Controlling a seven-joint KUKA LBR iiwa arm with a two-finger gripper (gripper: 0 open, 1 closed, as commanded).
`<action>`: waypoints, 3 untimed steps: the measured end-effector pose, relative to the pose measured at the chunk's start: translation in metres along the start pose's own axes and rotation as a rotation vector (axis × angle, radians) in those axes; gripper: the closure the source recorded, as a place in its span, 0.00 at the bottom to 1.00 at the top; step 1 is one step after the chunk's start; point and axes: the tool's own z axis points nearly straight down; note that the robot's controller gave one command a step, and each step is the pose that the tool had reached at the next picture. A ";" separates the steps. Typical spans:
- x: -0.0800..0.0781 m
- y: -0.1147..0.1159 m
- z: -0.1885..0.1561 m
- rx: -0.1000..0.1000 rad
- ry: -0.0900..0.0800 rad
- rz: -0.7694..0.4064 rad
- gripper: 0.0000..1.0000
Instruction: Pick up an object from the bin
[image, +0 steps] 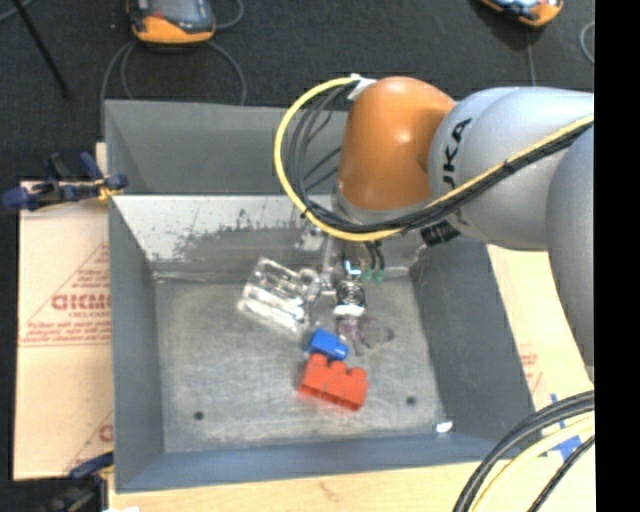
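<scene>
**While gripper sits low at bin ctr: approach step, nothing seen in hand**

Since the gripper (347, 300) hangs low over the middle of the bin (200, 230), I'd judge this as the approach/positioning step, pre-grasp. Can't tell how far the pincer is open; the wrist and orange cover hide it, and no obj visibly sits in it.

Nearest candidates:
- blue block (327, 344): small, just below the gripper tip in frame, and looks to be touching the red brick (333, 383) lower down.
- clear plastic piece (270, 297): just left of the tip, lying on the floor; can't tell if they touch.

Which one is the target, can't say.

Next move, as I judge it: centre over one obj, then descend w/ jaws astride it. The blue block is small and butts against the red brick, so the pincer risks nudging both or catching the brick edge. The clear piece is bulkier w/ hard-to-read edges.

Room: things cluster at frame ctr, the clear piece close to the back wall. Floor is bare to lower left and right, save a white speck (443, 427) at the lower-right corner. A straight lift looks unobstructed.
</scene>
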 end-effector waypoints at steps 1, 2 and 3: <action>-0.026 -0.020 0.100 -0.002 -0.012 0.156 0.00; -0.027 -0.020 0.098 -0.003 -0.011 0.157 1.00; -0.034 -0.014 -0.028 0.003 -0.004 0.125 1.00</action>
